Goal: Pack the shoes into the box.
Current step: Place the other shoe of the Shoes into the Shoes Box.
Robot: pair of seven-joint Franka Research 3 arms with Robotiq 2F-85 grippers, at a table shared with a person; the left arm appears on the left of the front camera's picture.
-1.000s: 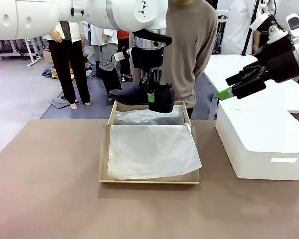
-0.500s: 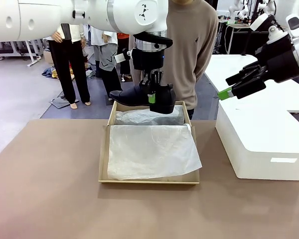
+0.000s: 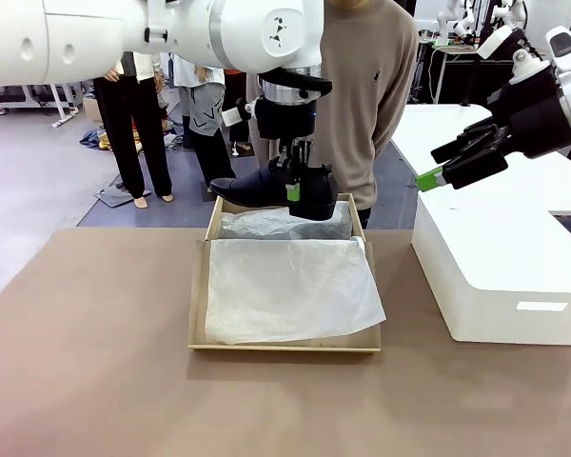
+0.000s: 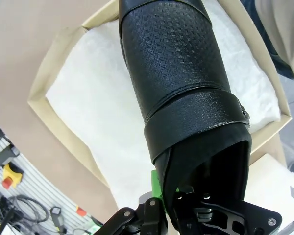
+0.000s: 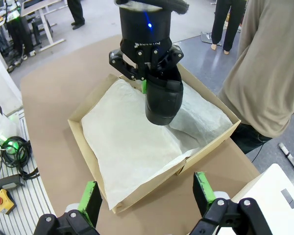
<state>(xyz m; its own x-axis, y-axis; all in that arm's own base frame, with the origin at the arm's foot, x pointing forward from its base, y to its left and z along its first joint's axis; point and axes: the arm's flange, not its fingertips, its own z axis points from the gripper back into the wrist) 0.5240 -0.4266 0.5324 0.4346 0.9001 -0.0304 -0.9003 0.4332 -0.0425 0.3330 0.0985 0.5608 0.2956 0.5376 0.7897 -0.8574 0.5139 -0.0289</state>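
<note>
Gripping: left gripper (image 3: 293, 190) clamped on the heel end of a black dress shoe (image 3: 257, 188) — toe pointing to picture left.
Shoe: in the air over the far end of the cardboard shoebox (image 3: 199, 305), above its white tissue paper (image 3: 285, 286).
Right gripper (image 3: 435, 164): fingers spread wide, holding nothing — raised near the white block (image 3: 495, 267).
Person (image 3: 362, 95): standing behind the shoebox.

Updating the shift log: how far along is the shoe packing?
Done: the box stands open, lined with tissue. In hand: left gripper shut on one black shoe above the box's far end. Left: lowering it in; the right gripper hangs open.
</note>
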